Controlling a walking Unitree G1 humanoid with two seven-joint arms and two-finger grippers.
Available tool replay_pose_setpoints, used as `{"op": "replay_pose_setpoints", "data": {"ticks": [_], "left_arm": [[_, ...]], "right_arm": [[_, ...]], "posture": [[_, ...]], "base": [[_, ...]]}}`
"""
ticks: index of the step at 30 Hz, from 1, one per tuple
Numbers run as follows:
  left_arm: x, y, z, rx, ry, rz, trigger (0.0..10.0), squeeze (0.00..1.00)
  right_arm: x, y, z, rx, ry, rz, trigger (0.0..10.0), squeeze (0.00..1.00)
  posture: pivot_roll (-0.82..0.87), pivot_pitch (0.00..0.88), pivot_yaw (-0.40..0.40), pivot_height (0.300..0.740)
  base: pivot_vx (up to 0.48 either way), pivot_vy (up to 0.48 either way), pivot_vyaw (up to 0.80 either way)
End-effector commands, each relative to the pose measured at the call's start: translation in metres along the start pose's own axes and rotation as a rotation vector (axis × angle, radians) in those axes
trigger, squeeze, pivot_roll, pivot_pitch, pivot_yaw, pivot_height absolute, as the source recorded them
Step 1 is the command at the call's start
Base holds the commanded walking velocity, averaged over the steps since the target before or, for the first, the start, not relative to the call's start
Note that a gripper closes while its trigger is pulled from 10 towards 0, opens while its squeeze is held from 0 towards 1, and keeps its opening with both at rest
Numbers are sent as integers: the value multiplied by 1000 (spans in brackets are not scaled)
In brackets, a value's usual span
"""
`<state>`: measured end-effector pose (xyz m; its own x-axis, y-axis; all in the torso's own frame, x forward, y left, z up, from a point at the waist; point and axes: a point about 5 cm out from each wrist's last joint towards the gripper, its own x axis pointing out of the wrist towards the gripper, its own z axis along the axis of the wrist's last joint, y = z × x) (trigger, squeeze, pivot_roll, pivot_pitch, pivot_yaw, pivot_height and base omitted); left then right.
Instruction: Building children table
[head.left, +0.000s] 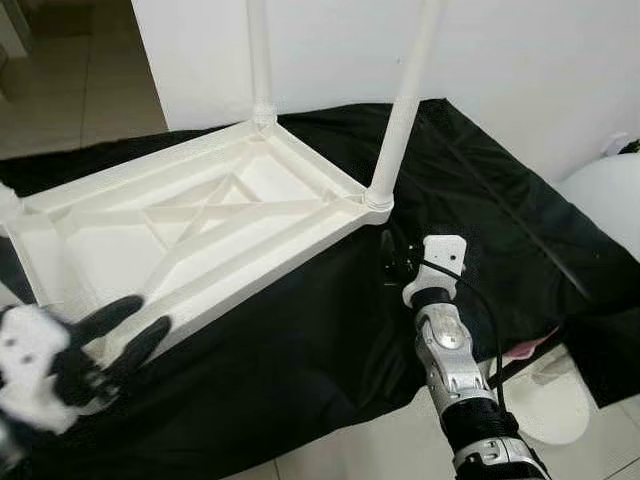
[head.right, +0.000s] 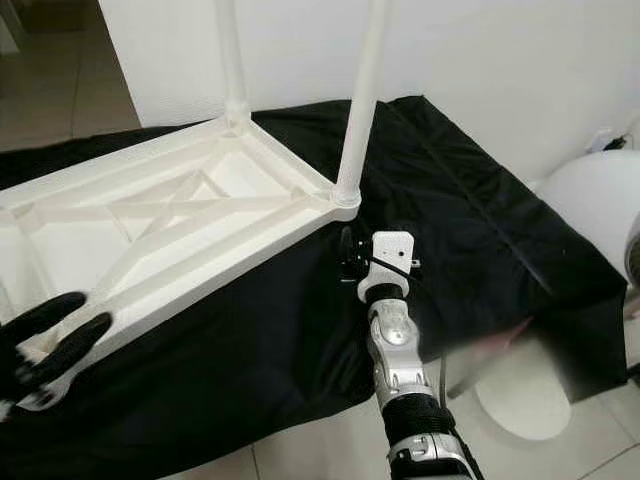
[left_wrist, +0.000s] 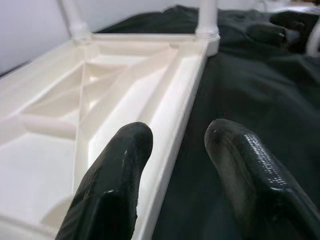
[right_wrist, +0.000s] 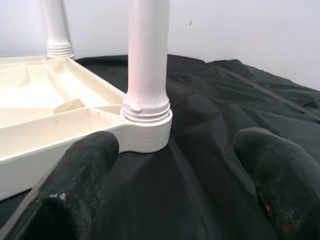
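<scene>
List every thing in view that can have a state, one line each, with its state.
Table top: upside down on the black cloth, ribbed underside facing up.
Near leg: upright, seated in its corner socket.
Far leg: upright, seated in its corner socket.
Black cloth: spread over the work table, wrinkled.
Left gripper: open, astride the table top's edge.
Right gripper: open, facing the near leg's socket, not touching.

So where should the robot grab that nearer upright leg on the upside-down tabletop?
Probably low on the nearer leg, just above its ribbed collar, approached level from the black cloth side. The right gripper already faces it, fingers open wider than the round shaft.
</scene>
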<state>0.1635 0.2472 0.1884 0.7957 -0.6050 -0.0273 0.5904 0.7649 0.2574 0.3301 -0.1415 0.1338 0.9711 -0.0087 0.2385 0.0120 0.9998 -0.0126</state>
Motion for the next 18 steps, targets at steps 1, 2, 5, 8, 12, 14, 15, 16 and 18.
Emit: {"op": "replay_pose_setpoints", "data": {"ticks": [1,2,5,8,12,14,15,16,18], "left_arm": [[-6,2,0,22,21,-23,10000,0],[-14,5,-1,14,44,-17,10000,0],[-33,14,0,26,99,31,10000,0],[-41,16,2,20,99,47,10000,0],[-51,19,2,16,121,82,10000,0],[-64,23,-1,-4,152,104,10000,0],[-67,24,-1,-12,156,106,10000,0],[-70,25,-1,-17,163,115,10000,0],[-73,26,-2,-17,179,124,10000,0]], "right_arm": [[1,2,-1,4,1,7,10000,0],[1,3,-1,4,1,9,10000,0],[3,3,-1,5,3,12,10000,0],[3,3,-2,5,2,14,10000,0],[4,3,-3,7,2,15,10000,0],[4,3,-4,8,2,15,10000,0],[4,4,-4,8,1,16,10000,0],[4,4,-4,9,2,16,10000,0],[3,4,-5,10,4,17,10000,0]], "posture": [[109,74,-35,740],[111,75,-37,740],[117,75,-38,740],[120,75,-37,740],[121,75,-36,740],[124,75,-35,740],[124,75,-35,740],[124,75,-35,740],[129,75,-32,740]], "base": [[0,0,0],[0,0,0],[0,0,0],[0,0,0],[0,0,0],[0,0,0],[0,0,0],[0,0,0],[0,0,0]]}}
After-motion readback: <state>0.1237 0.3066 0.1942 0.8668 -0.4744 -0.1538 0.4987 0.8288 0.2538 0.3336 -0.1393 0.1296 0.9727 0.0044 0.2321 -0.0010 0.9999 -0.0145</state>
